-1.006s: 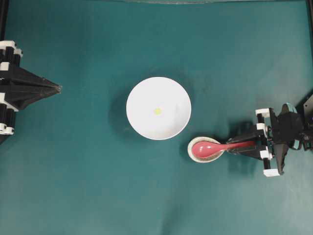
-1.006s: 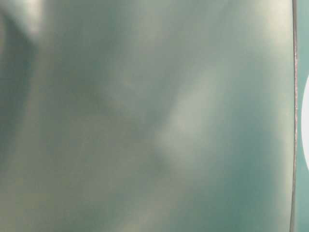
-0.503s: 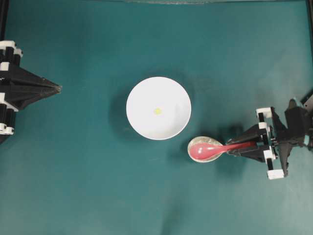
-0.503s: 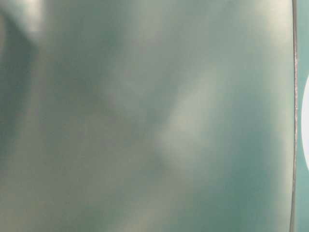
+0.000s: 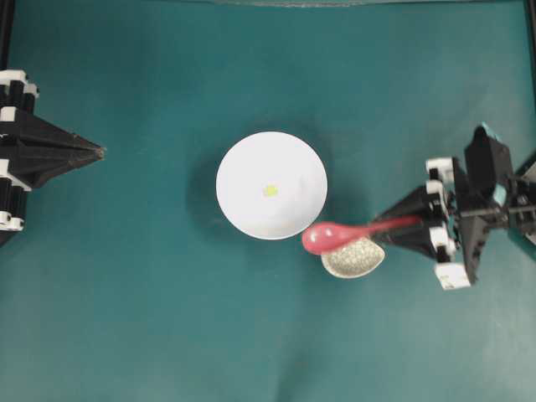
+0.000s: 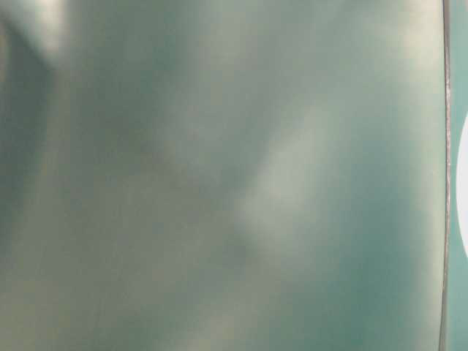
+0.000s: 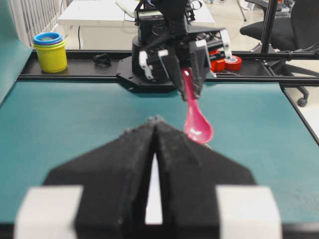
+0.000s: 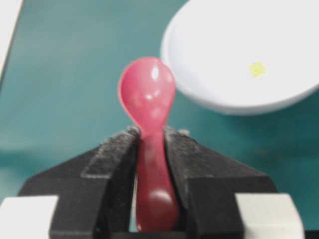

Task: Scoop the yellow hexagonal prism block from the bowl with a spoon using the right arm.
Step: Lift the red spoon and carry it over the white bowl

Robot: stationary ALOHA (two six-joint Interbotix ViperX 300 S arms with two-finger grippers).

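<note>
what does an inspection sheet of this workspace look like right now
surface: teal mat, bare around the dishes
block: yellow block lying near the middle of the white bowl
spoon: pink spoon lifted, scoop beside the bowl's rim, not yet over the block
clutter: speckled dish by the bowl, with the spoon's scoop over its edge
grippers: right gripper shut on the spoon handle; left gripper shut, holding nothing, apart from the bowl
cables: thin dark ones beyond the table
surroundings: stacked cups, tape rolls and an office chair beyond the table; table-level view blurred
</note>
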